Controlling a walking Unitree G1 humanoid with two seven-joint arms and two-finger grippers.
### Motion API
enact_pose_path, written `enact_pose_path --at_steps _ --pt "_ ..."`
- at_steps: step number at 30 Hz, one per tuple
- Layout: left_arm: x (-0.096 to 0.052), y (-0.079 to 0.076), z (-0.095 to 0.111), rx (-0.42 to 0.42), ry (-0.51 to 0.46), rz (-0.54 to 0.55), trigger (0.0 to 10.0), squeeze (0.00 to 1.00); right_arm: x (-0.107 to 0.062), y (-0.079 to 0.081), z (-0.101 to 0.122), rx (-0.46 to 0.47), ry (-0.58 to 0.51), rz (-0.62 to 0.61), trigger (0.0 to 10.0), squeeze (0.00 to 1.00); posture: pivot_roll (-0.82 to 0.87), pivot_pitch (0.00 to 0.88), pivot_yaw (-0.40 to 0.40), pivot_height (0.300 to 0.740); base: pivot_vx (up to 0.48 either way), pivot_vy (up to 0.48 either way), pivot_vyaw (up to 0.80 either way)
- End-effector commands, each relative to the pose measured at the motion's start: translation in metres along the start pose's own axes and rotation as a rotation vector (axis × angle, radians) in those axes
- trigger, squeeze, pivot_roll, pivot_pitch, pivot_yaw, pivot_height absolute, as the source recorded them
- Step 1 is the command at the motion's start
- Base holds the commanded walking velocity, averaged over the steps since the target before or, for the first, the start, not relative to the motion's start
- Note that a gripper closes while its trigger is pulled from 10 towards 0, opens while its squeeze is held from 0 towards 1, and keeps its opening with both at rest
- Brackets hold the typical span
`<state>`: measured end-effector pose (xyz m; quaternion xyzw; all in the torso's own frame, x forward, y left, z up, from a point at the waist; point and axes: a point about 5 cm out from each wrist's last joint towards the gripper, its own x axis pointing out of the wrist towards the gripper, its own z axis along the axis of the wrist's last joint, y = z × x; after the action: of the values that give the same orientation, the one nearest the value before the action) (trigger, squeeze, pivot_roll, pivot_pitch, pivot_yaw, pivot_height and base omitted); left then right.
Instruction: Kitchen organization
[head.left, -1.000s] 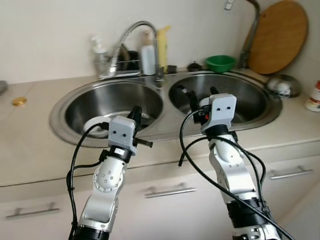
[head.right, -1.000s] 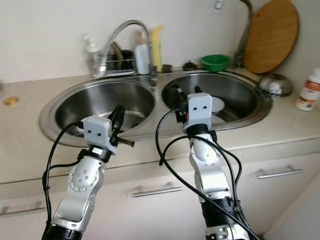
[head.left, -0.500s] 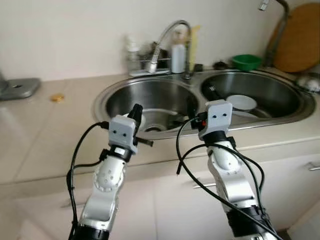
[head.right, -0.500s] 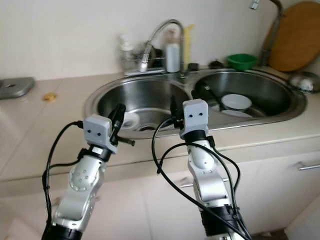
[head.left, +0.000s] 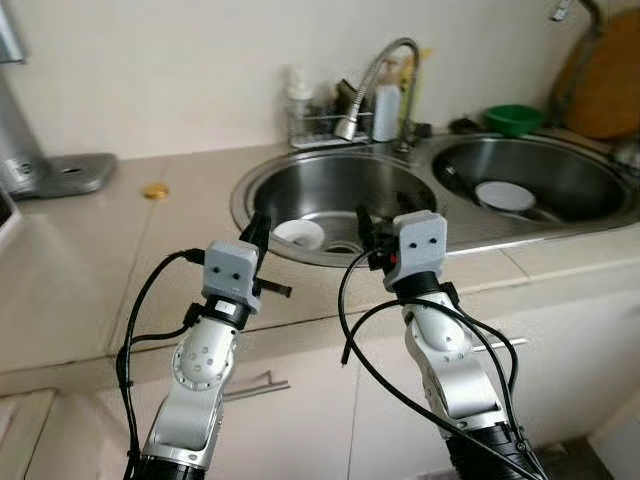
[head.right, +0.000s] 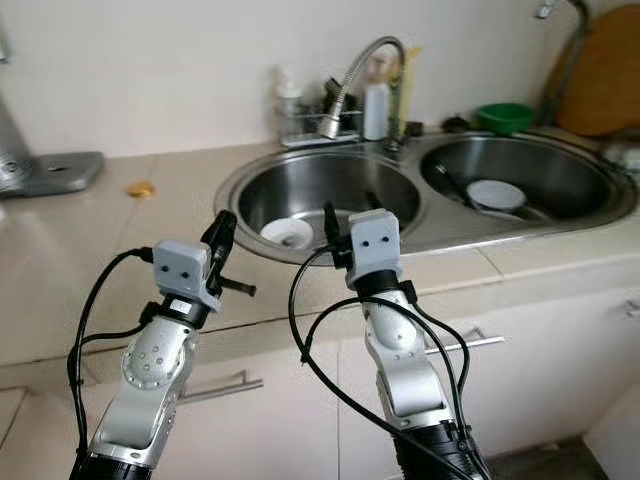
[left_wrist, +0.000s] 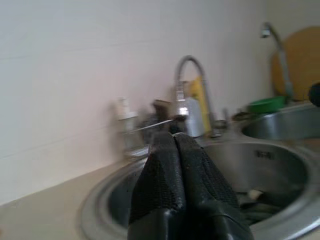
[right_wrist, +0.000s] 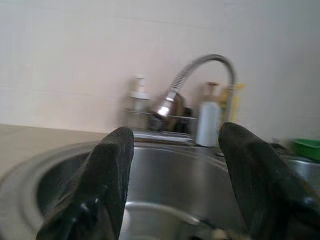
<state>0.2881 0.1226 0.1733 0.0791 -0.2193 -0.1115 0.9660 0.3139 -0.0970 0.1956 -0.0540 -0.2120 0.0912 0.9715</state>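
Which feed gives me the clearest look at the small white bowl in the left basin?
The left eye view: the white bowl sits fully visible near the drain. The right eye view shows it equally whole. The right wrist view catches a pale blur low between the open fingers.

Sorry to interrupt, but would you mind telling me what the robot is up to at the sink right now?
The robot stands at a double sink with both arms raised before the left basin, holding nothing. The left gripper is shut and empty; the right gripper is open, pointed toward the faucet. A small white bowl sits in the left basin and a white plate in the right one. Nothing has been picked up yet.
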Motion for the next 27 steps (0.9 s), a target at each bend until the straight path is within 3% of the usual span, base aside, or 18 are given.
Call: enact_pose_path --at_steps 1,5,12,15,27 --pt "0.0 -0.003 0.0 0.005 0.0 -0.014 10.0 0.0 -0.002 -0.006 0.004 0.003 -0.023 -0.025 10.0 0.0 -0.08 0.0 0.047 0.74 0.0 0.0 -0.8" --pt "0.001 -0.003 0.0 0.016 -0.002 -0.022 10.0 0.0 -0.002 -0.007 0.005 -0.01 -0.033 -0.031 10.0 0.0 -0.09 0.0 0.049 0.74 0.0 0.0 -0.8" --pt "0.0 -0.005 -0.001 0.02 0.001 -0.033 10.0 0.0 -0.005 -0.012 0.005 -0.034 -0.034 -0.048 10.0 0.0 -0.09 0.0 0.048 0.74 0.0 -0.154 0.0" --pt "0.0 -0.006 -0.002 0.019 0.003 -0.036 10.0 0.0 -0.006 -0.013 0.004 -0.035 -0.032 -0.057 10.0 0.0 -0.09 0.0 0.048 0.74 0.0 -0.48 -0.8" --pt "-0.001 -0.005 -0.003 0.013 -0.001 -0.03 10.0 0.0 -0.007 -0.016 0.002 -0.045 -0.029 -0.09 10.0 0.0 -0.09 0.0 0.046 0.74 0.0 0.0 -0.8"
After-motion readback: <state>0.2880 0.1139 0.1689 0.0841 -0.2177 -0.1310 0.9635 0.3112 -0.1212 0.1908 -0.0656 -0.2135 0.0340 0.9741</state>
